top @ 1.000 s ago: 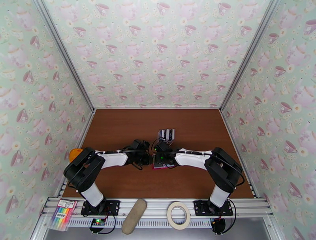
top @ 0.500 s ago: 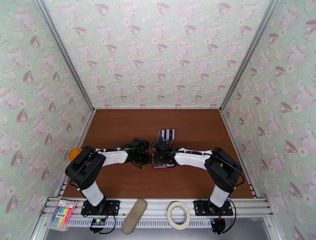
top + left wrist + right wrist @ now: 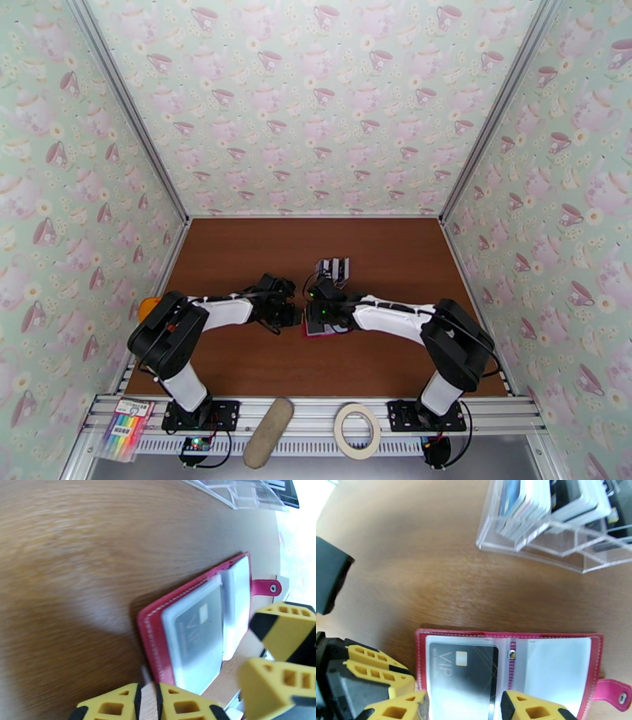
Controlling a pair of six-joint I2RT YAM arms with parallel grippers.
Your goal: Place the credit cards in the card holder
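Note:
The red card holder lies open and flat on the brown table, also seen as a red sliver under the two wrists. A black credit card marked VIP sits in its left clear sleeve. My right gripper is open, its yellow fingers on either side of the card's near end. My left gripper is nearly closed beside the holder's red edge, with its finger against the left side. More cards stand in a clear box.
The clear card box stands just behind the wallet. An orange object lies at the table's left edge. A marker pack, a beige oblong pad and a tape roll rest on the front rail.
Both wrists have crept a little apart at the wallet. The left gripper has edged slightly left and the right wrist has shifted slightly right.

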